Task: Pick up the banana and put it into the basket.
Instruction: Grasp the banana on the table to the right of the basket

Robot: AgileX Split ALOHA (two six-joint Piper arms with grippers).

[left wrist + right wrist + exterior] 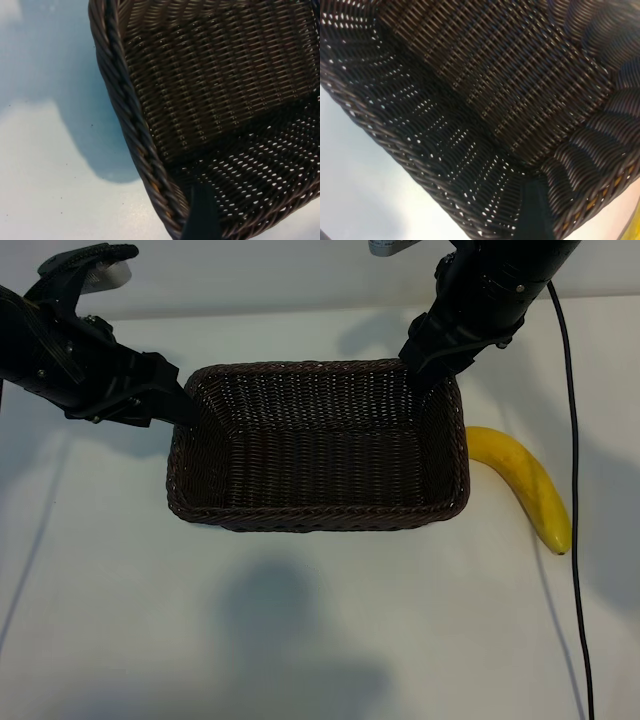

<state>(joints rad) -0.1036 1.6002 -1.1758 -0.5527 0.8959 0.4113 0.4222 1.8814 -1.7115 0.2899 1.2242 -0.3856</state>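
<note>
Your left gripper (185, 410) sits at the basket's (318, 515) left rim near the far corner, jaws spread, one finger (200, 215) inside the wall; whether it pinches the rim, you cannot tell. Your right gripper (428, 375) is at the far right corner, jaws likewise apart, one finger (535, 210) down inside the weave. The basket holds nothing. The banana (525, 485) lies on the table (320, 640) just beside the basket's right side, outside it.
</note>
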